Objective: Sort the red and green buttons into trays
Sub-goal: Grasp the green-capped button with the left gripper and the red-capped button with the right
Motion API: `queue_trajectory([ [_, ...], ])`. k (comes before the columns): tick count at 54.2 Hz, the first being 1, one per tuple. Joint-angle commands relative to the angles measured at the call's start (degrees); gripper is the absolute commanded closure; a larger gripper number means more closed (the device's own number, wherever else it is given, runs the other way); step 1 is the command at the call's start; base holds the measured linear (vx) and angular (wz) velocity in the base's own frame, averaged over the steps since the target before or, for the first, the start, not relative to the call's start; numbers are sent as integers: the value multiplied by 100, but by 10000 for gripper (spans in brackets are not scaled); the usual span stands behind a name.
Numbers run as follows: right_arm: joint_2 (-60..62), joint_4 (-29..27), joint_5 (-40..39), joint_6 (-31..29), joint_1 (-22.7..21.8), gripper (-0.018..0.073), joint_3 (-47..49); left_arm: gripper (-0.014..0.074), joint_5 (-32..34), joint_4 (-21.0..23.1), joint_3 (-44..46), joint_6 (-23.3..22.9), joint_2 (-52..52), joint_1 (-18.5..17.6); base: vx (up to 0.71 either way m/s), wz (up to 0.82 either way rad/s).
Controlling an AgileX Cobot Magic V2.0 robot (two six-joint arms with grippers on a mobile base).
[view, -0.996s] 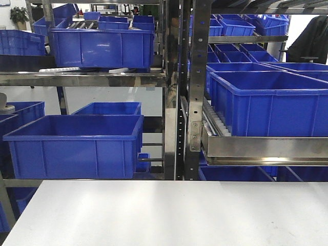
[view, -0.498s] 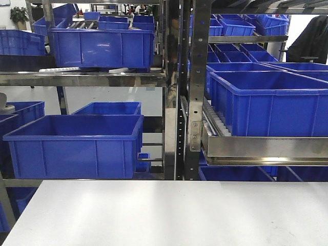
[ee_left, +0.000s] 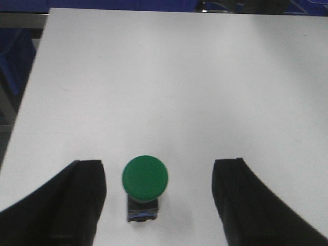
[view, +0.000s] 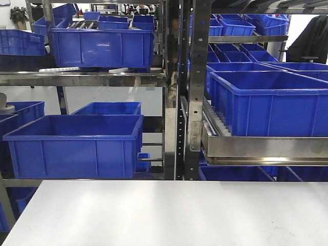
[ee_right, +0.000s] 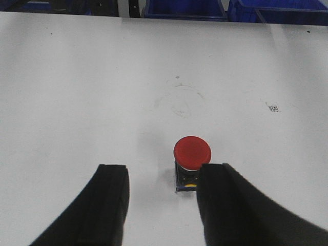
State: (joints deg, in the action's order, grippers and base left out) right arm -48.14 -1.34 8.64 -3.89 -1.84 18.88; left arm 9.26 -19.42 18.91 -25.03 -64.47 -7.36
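We are lining up grasps on the table (ee_left: 154, 77): left tool (ee_left: 159, 169) wide around the green button (ee_left: 145, 178), right tool (ee_right: 163, 170) wide, needing centring on the red button (ee_right: 191, 151).

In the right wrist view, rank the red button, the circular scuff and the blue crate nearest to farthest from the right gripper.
1. Red button, just ahead of the right gripper, close beside one of its fingers.
2. Circular scuff, farther ahead on the table.
3. Blue crate, beyond the table's far edge.
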Motion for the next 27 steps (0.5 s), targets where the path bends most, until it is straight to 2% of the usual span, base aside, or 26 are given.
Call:
queue_trajectory([
  [1,-30,0,-467,-12,15,157,195,16,627,34,176,-80,-244,-91,0,0],
  [18,-30,-188,-467,-12,15,157,195,16,794,34,606,450,-1196,-85,0,0],
  [27,-30,-224,-461,-12,15,157,195,16,699,307,1061,729,-1609,-85,0,0],
])
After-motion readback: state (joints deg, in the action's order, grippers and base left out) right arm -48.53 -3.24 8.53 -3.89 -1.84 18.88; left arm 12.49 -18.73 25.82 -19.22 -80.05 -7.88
